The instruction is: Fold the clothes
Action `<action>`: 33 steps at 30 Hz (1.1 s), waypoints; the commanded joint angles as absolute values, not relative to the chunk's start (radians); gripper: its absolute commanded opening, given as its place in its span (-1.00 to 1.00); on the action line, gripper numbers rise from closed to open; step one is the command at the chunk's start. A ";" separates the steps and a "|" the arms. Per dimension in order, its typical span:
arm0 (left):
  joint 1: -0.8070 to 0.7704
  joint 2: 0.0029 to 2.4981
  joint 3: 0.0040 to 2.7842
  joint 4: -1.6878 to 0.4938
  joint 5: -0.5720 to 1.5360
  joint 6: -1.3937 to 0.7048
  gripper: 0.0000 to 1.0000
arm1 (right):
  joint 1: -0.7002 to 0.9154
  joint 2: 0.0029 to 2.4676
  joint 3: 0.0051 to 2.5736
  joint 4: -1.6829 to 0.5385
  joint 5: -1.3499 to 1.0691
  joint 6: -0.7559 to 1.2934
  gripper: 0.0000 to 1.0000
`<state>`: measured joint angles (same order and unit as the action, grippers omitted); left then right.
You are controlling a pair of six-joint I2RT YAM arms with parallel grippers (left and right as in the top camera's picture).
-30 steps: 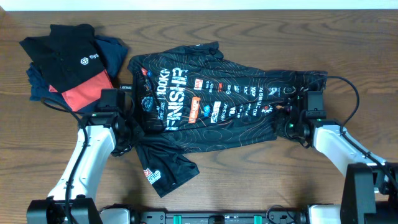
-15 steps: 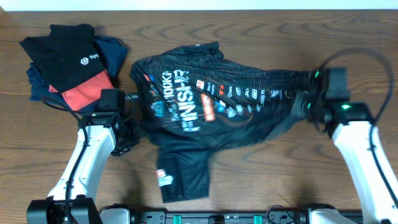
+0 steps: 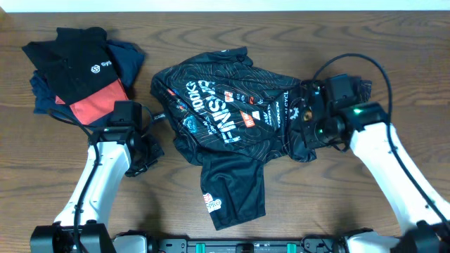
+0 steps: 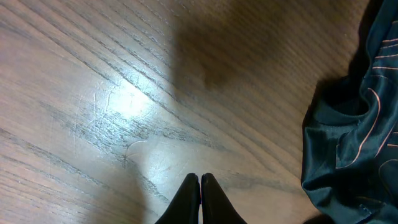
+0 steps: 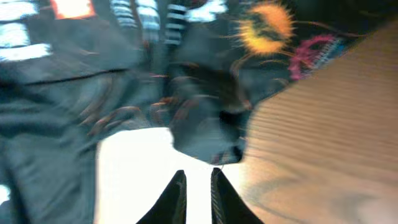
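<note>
The left gripper [image 4: 199,177], fingers pressed together and holding nothing, is hovering over the bare wooden table [image 3: 422,42] just left of the one black jersey [image 3: 232,123]. The right gripper [image 5: 198,173], fingers parted only a crack with no cloth between them, is hanging at its bunched right end. The jersey is lying crumpled mid-table, its long axis running left to right, lettering tilted, one flap trailing toward the robot, and one pile of other garments [image 3: 77,70] is sitting far left.

The middle of the table [image 3: 323,204] is being blocked by the crumpled jersey [image 3: 232,119], while bare wood at the front right is being left free.
</note>
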<state>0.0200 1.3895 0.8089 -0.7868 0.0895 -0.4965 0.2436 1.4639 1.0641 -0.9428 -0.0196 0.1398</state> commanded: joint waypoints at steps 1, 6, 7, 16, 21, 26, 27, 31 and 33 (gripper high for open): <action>0.027 1.386 0.809 -0.800 0.079 -0.486 -0.88 | 0.235 1.467 1.066 -0.931 0.236 0.342 -0.69; 0.027 1.386 0.808 -0.821 0.216 -0.459 -0.88 | 0.218 1.467 1.066 -0.916 0.296 0.460 -0.52; 0.025 1.386 0.807 -0.823 0.240 -0.455 -0.88 | 0.215 1.467 1.066 -0.916 0.288 0.459 -0.45; -0.093 1.386 0.722 -0.704 0.427 -0.473 0.40 | 0.210 1.467 1.065 -0.935 0.213 0.456 -0.36; -0.212 1.386 0.687 -0.611 0.435 -0.566 0.40 | 0.210 1.467 1.065 -0.937 0.190 0.455 -0.35; -0.345 1.390 0.676 -0.505 0.434 -0.617 0.40 | 0.210 1.467 1.065 -0.940 0.185 0.455 -0.34; -0.367 1.394 0.676 -0.480 0.432 -0.620 0.40 | 0.210 1.467 1.065 -0.940 0.181 0.455 -0.34; -0.426 1.445 0.676 -0.411 0.340 -0.657 0.40 | 0.210 1.467 1.065 -0.955 0.175 0.455 -0.34; -0.430 1.478 0.676 -0.400 0.347 -0.691 0.40 | 0.210 1.467 1.065 -0.961 0.175 0.455 -0.33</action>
